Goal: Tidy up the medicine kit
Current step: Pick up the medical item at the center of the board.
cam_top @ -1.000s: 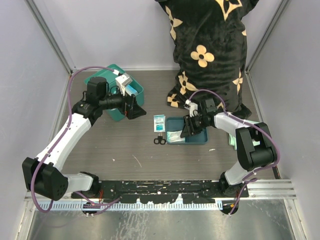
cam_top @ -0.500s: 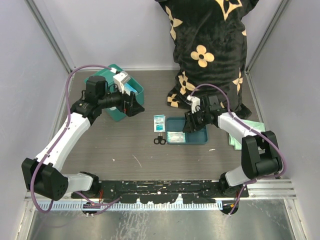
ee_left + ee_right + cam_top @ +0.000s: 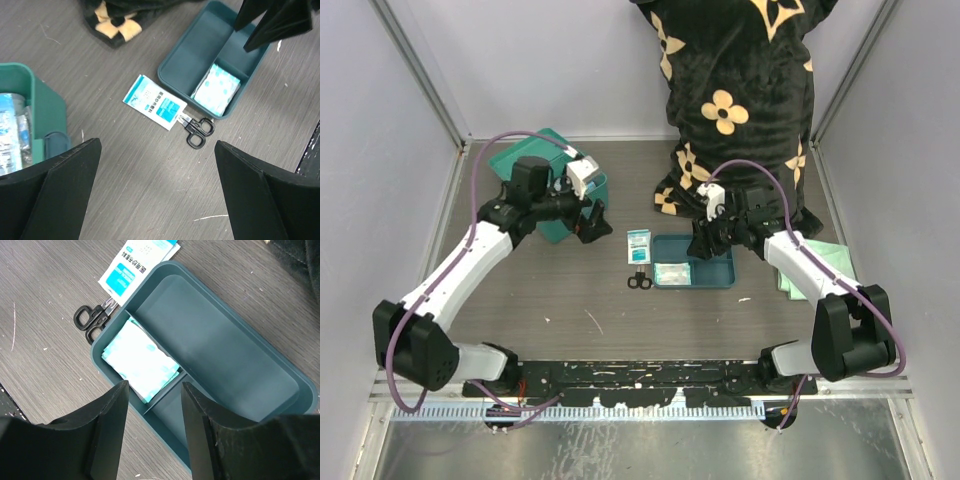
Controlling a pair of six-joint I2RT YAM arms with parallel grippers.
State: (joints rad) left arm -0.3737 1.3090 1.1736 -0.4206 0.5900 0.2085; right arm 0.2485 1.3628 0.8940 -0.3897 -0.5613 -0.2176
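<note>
My left jaws wide, empty, by rounded teal plastic medicine kit (image 3: pixel 520 162); right jaws half-open, empty, over smooth divided tray (image 3: pixel 200 325).

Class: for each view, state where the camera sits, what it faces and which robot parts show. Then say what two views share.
Top external: above and behind the bases, looking down on the table; the left arm and right arm show.
Left wrist: beside the kit, facing down at the table; the open left fingers frame the bottom.
Right wrist: over the tray, facing down into it; the right fingers show below.
Shared: both wrist views show the tray, scissors and sachet.
</note>
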